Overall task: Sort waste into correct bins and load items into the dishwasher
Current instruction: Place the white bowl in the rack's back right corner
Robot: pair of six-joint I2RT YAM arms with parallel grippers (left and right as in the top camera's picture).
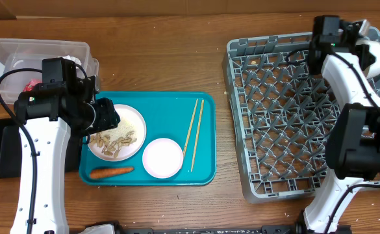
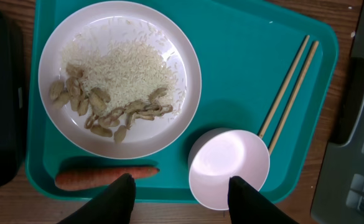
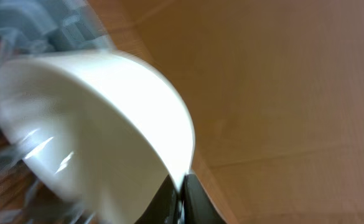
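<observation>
A round white plate [image 1: 136, 119] with white rice [image 2: 122, 65] and beige nut scraps [image 2: 101, 112] sits on the teal tray [image 1: 177, 104]. An orange carrot [image 1: 112, 172], a white bowl [image 1: 162, 158] and wooden chopsticks [image 1: 193, 133] lie beside it. My left gripper [image 2: 182, 202] is open and empty, above the plate. My right gripper [image 3: 183, 193] is shut on the rim of a second white bowl [image 3: 94, 124], tilted at the far right corner of the grey dish rack [image 1: 280, 123]. The foil ball and cup are not visible.
The clear tub [image 1: 21, 49] stands at the back left with a red sauce packet [image 1: 30, 85] inside. The black tray [image 1: 1, 153] lies left of the teal tray, partly under my left arm. The rack's pegs rise to the right.
</observation>
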